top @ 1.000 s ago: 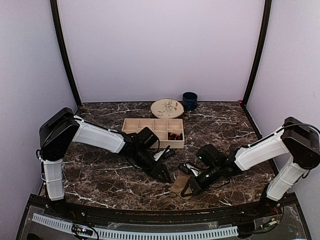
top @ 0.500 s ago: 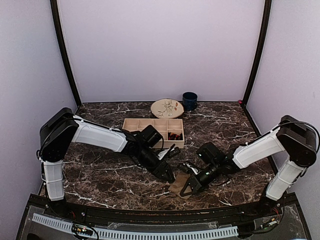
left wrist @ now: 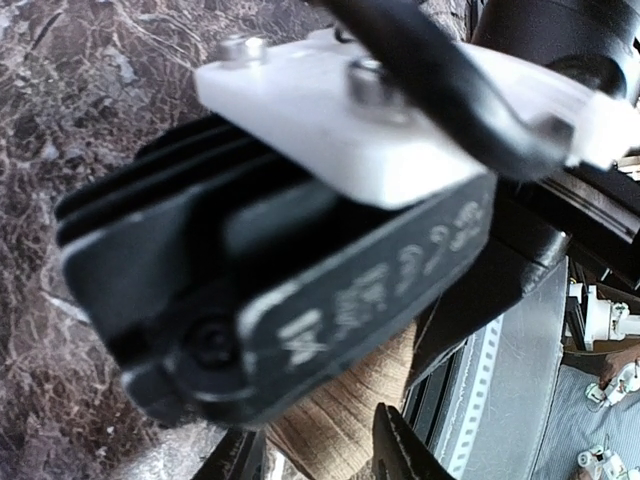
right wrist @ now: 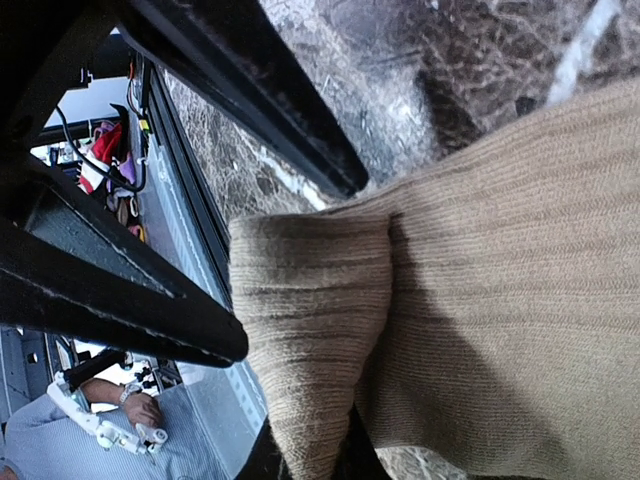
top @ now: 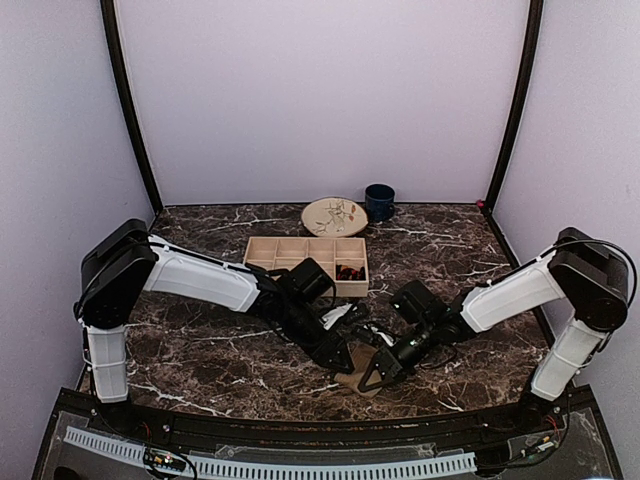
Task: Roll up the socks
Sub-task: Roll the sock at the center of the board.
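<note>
Marble table (top: pixel 200 350); right gripper (top: pixel 369 379) pinches tan sock (right wrist: pixel 480 250); left gripper (top: pixel 343 360) largely blocked, state unclear.

My left arm (top: pixel 200 278), white shells over black joints, reaches low from its raised shoulder toward the middle of the table edge, wrist bent down. Its black two-finger left gripper (top: pixel 343 360) points down with its jaws partly apart. My right arm (top: pixel 510 295), built alike, stretches in from the other side. Its right gripper (top: pixel 372 377) is pinched tight on a fold of the tan-brown ribbed sock (right wrist: pixel 480 250). The two grippers sit just beside each other.
</note>
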### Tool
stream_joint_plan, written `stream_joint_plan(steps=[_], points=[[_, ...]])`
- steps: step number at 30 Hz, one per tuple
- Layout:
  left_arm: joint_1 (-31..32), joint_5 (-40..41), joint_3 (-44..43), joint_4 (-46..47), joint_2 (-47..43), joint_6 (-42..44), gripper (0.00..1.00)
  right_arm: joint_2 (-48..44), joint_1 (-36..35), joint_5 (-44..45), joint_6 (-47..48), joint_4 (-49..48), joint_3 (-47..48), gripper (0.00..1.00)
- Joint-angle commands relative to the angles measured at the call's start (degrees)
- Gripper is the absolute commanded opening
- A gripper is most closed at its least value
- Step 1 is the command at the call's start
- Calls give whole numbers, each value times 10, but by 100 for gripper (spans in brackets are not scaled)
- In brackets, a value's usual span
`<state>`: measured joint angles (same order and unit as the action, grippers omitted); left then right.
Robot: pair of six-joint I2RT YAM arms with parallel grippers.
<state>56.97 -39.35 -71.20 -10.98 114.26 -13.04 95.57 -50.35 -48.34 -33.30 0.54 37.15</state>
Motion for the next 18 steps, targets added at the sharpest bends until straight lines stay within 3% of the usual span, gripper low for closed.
stream_joint_plan(steps=[1,18], points=[[10,6,3,-8,-25,15,39,0,6,-19,-4,-7,-17,5],[17,18,11,-22,-50,56,35,37,10,-45,-27,-47,-13,5]])
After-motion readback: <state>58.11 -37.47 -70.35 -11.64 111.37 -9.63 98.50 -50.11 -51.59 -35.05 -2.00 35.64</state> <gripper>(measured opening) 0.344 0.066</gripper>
